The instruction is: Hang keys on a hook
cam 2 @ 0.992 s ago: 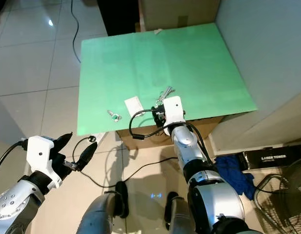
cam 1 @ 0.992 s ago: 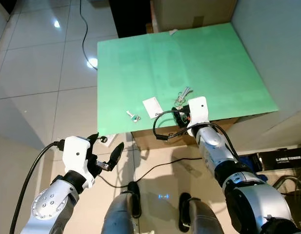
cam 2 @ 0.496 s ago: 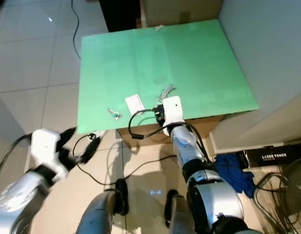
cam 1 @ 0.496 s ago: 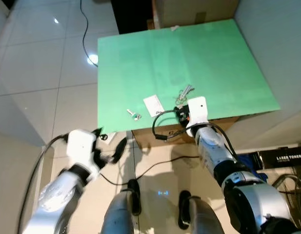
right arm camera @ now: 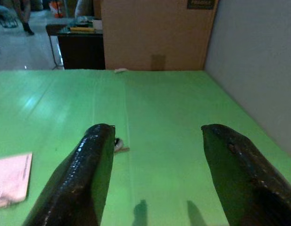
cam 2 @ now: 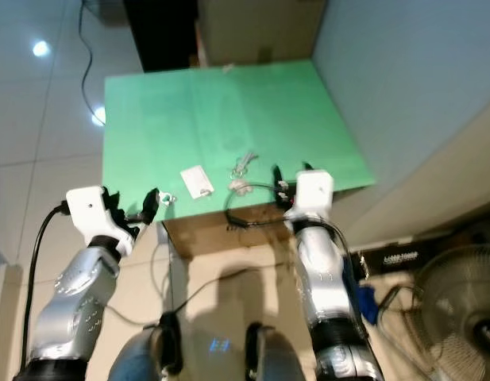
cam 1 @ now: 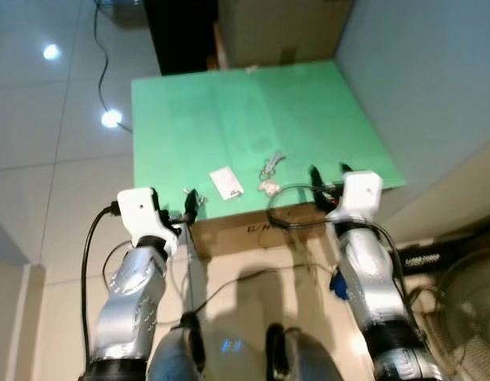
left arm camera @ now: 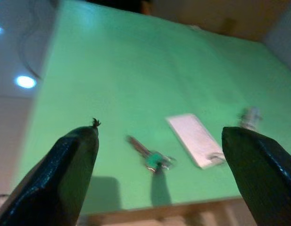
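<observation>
Robot now stands squarer to the green table (cam 1: 308,103); left gripper (cam 1: 190,208) has moved to the near edge — both claws spread, empty. Right gripper (cam 1: 327,176) has backed off the key bunch (cam 1: 270,165), which lies mid-table beside a white card (cam 1: 226,182). Single key (left arm camera: 150,155) near the edge. Grey wall (cam 1: 419,71) crowds the right.

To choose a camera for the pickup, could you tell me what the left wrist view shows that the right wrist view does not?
Left wrist view: a green-headed key lying ahead of the open left hand. Right wrist view: a cardboard box at the table's far edge, a grey wall and a dark cabinet, past the open right hand. Both: the green tabletop and the white card.
</observation>
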Tool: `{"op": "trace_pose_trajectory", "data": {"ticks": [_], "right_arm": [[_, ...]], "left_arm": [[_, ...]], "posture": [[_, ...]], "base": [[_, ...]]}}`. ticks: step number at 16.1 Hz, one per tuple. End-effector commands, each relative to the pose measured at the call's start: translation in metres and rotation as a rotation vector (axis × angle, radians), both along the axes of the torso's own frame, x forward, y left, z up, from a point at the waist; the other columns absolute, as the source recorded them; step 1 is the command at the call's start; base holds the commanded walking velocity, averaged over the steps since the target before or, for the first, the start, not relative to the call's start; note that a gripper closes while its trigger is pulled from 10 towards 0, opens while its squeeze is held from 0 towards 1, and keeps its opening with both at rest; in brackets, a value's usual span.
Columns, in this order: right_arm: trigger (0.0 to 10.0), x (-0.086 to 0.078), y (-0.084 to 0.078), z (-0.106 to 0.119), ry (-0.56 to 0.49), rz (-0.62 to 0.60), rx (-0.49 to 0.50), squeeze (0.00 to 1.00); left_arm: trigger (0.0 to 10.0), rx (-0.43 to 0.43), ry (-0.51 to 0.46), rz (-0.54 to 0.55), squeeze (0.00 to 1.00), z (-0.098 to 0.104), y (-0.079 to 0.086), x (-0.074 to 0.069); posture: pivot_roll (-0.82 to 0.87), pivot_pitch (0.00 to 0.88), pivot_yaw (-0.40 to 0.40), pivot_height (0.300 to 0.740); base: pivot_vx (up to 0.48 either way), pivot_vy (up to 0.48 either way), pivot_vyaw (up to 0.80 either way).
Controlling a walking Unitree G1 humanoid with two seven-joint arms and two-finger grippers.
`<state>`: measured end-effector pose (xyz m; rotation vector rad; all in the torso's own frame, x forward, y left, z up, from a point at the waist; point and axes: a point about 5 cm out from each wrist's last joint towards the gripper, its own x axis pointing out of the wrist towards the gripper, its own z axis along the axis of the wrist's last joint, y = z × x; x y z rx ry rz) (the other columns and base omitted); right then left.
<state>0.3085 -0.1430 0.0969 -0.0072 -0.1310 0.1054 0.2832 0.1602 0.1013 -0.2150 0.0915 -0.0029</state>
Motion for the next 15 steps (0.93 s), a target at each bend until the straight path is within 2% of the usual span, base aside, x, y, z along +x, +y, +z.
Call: {"op": "trace_pose_trajectory", "data": {"ticks": [1, 2, 4, 9, 11, 12, 13, 15], "right_arm": [[10.0, -0.014, -0.007, -0.005, 0.02, -0.001, -0.019, 1.0], [10.0, -0.022, -0.011, -0.003, 0.004, -0.003, -0.04, 1.0], [10.0, -0.025, -0.019, 0.002, -0.012, -0.057, -0.013, 1.0], [10.0, -0.021, -0.021, 0.008, 0.013, -0.088, 0.081, 1.0], [10.0, -0.019, -0.02, 0.004, 0.063, -0.071, 0.072, 1.0], [10.0, -0.019, -0.019, 0.004, 0.072, -0.065, 0.061, 1.0], [10.0, -0.018, -0.018, 0.003, 0.078, -0.064, 0.057, 0.03], [10.0, -0.014, -0.018, 0.002, 0.094, -0.073, 0.061, 0.0]], "left_arm": [[10.0, 0.045, -0.007, 0.037, 0.0, 0.0, 0.0, 0.006], [10.0, 0.061, -0.046, 0.007, 0.0, 0.005, -0.002, 0.01], [10.0, 0.111, -0.1, 0.018, 0.0, 0.012, -0.001, 0.015], [10.0, 0.212, -0.204, -0.054, 0.0, 0.025, -0.018, 0.024], [10.0, 0.275, -0.225, -0.077, 0.0, 0.027, -0.022, 0.025], [10.0, 0.275, -0.226, -0.076, 0.0, 0.027, -0.022, 0.025], [10.0, 0.278, -0.23, -0.083, 0.0, 0.027, -0.023, 0.024], [10.0, 0.307, -0.258, -0.141, 0.0, 0.027, -0.03, 0.022]], "posture": [[-0.16, 0.121, -0.066, 0.74], [-0.16, 0.112, -0.059, 0.74], [-0.16, 0.1, -0.041, 0.74], [-0.17, 0.079, -0.017, 0.74], [-0.17, 0.078, -0.016, 0.74], [-0.17, 0.076, -0.016, 0.74], [-0.17, 0.077, -0.016, 0.74], [-0.17, 0.077, -0.013, 0.74]], "base": [[0.0, 0.0, 0.0], [0.0, 0.0, 0.0], [0.412, -0.127, 0.0], [0.42, 0.0, 0.0], [0.42, 0.0, 0.0], [0.42, 0.0, 0.0], [0.42, 0.0, 0.0], [0.401, -0.257, 0.0]]}}
